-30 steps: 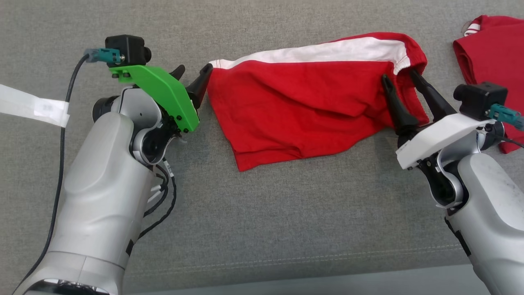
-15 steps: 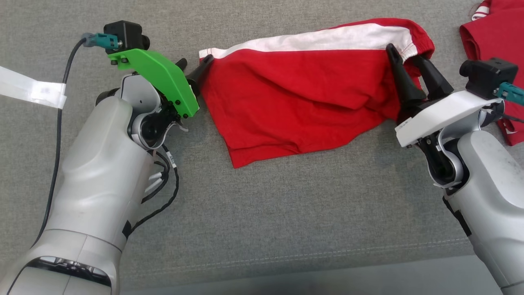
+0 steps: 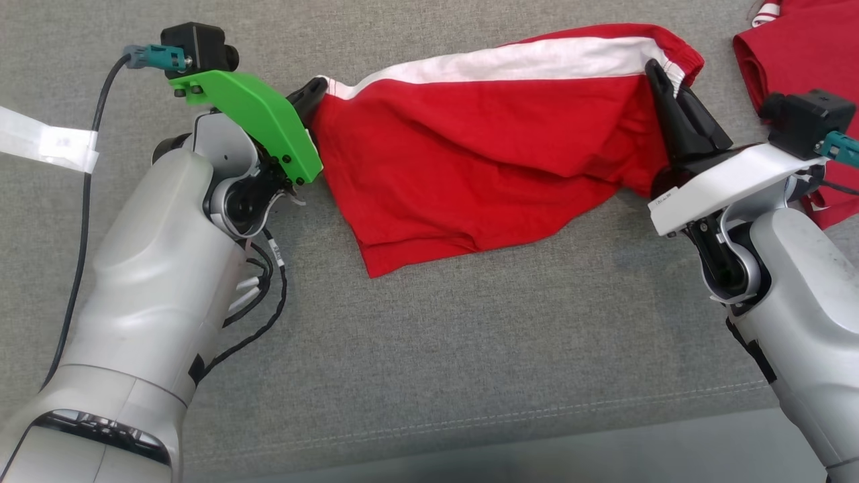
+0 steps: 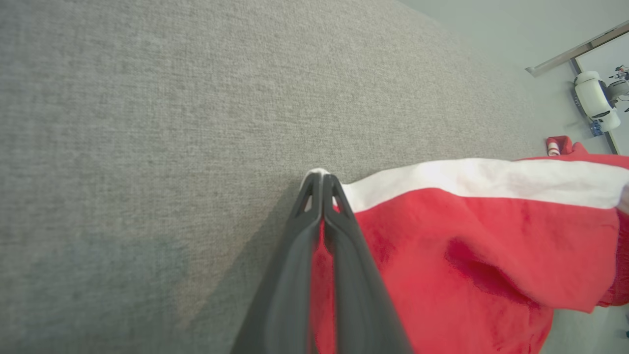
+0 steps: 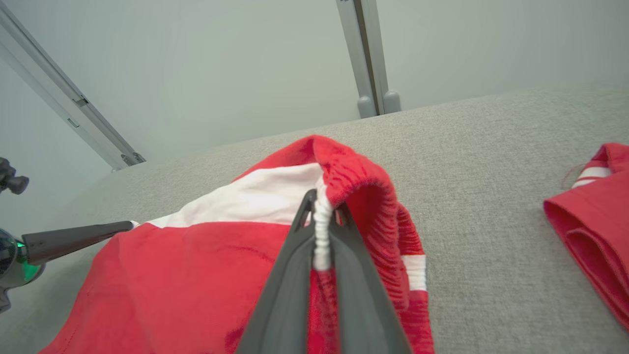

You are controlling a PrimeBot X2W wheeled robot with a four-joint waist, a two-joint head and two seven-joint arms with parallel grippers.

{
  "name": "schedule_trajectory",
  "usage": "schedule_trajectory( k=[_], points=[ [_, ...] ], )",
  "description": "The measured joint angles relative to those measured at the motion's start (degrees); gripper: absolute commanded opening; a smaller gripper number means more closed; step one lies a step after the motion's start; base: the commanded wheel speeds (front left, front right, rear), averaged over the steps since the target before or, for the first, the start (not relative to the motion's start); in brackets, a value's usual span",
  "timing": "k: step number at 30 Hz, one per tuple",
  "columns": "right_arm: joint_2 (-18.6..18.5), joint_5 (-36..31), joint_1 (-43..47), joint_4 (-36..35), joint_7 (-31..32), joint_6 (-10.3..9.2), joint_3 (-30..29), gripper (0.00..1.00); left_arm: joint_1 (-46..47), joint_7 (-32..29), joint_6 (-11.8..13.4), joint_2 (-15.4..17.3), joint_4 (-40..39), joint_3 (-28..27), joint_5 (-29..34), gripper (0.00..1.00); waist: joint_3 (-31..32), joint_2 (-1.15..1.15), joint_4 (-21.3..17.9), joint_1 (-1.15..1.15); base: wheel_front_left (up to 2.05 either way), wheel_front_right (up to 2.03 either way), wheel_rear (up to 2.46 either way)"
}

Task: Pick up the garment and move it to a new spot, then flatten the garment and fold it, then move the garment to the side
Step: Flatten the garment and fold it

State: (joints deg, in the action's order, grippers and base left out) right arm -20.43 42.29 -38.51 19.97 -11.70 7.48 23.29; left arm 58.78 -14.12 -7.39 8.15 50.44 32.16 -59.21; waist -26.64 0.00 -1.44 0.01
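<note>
Your garment [image 3: 483, 154] stretches along the grey surface [image 3: 429, 349] near its far edge. Your left hand [image 3: 312, 90] is pressed together on its white-striped corner, and your right hand [image 3: 661, 77] pinches the waistband. A second ago, both hands stood spread around the cloth.

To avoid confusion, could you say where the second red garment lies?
Head view, upper right: the second red garment lies on the grey surface, right of the right claw.

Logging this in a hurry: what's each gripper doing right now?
Left gripper: jaws closed on the red garment's white-striped corner.
Right gripper: jaws closed on the same garment's other end.
</note>
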Motion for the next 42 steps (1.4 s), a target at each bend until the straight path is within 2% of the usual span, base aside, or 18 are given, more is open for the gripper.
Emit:
schedule_trajectory(
  k=[9,17,22,27,34,38,42],
  points=[
    [-1.9,3.0,0.8,-2.3,-0.8,0.00,0.7,0.00,0.9,5.3,0.0,3.3,-3.8,2.2,-3.0,0.00,2.7,0.00,0.0,0.00,0.00,0.00,0.00],
    [-5.4,8.5,0.4,-8.3,3.2,0.00,1.3,0.00,2.9,7.9,0.0,8.5,-11.1,1.9,-7.3,0.00,7.0,0.00,0.3,0.00,0.00,0.00,0.00],
    [-6.9,12.5,-4.1,-12.3,6.6,0.00,1.7,0.00,4.9,10.2,0.0,12.2,-14.6,0.4,-8.5,0.00,10.2,0.00,0.5,0.00,0.00,0.00,0.00],
    [-7.8,15.2,-11.0,-13.1,10.1,0.00,2.6,0.00,8.2,11.3,0.0,14.1,-16.0,-1.0,-8.5,0.00,13.6,0.00,0.6,0.00,0.00,0.00,0.00],
    [-6.9,16.5,-20.4,-6.1,14.2,0.00,5.9,0.00,13.2,8.8,2.6,15.2,-15.1,-0.2,-6.2,0.00,17.9,0.00,0.7,-0.01,0.00,0.00,0.00],
    [-4.0,15.3,-27.9,2.0,14.8,0.01,8.9,0.00,16.8,8.2,3.9,15.4,-11.3,0.7,-4.4,0.00,18.8,0.00,0.1,-0.01,0.00,0.00,0.00],
    [-0.4,13.7,-34.2,11.4,11.9,0.01,11.8,0.00,20.0,10.5,4.4,14.5,-5.8,1.3,-2.0,0.00,17.9,0.00,-0.5,-0.01,0.00,0.00,0.00]
  ],
)
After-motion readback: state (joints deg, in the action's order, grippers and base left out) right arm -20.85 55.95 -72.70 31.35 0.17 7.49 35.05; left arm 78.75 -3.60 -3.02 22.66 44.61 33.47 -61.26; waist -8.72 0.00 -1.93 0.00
